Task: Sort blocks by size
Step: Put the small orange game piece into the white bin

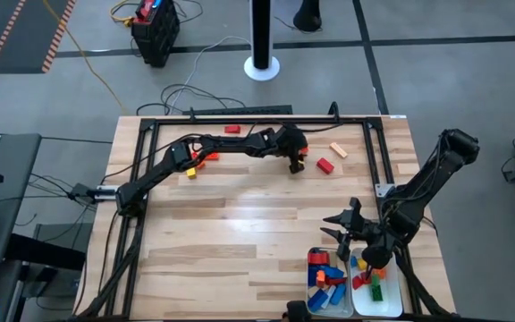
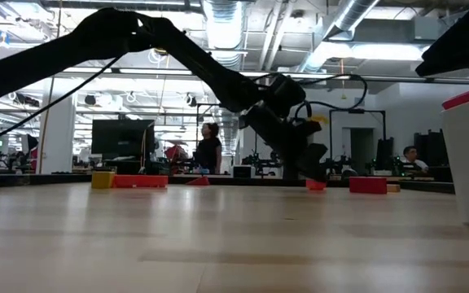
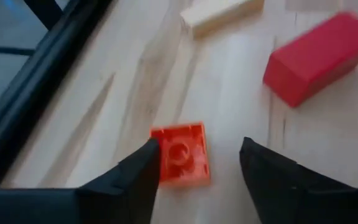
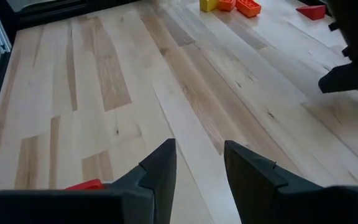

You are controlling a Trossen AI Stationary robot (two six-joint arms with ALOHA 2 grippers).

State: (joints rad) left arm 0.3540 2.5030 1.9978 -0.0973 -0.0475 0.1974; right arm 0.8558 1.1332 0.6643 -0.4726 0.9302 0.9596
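Observation:
A small orange square brick (image 3: 180, 154) lies flat on the wood with its hollow side up, near the table's far edge. My left gripper (image 3: 199, 148) is open around it, pointing slantwise down, one finger close at its side and the other well clear; the high view shows this gripper (image 1: 295, 165) too. Just beyond the orange brick lie a red brick (image 3: 319, 56) and a tan brick (image 3: 219, 14). My right gripper (image 4: 201, 158) waits open and empty above the table's right near part (image 1: 342, 224), beside the trays. My left gripper comes at the orange brick slanting down from the table's left side. One finger (image 3: 143, 169) stands right at the brick's side edge (image 3: 158, 155). I cannot tell whether it touches. The brick lies flat on the table.
Two white trays (image 1: 351, 300) with several sorted bricks stand at the near right. Orange and yellow bricks (image 1: 195, 163) lie under the left arm, and a red brick (image 1: 232, 129) lies by the black frame rail (image 1: 257, 119) at the far edge. Bare wood fills the middle.

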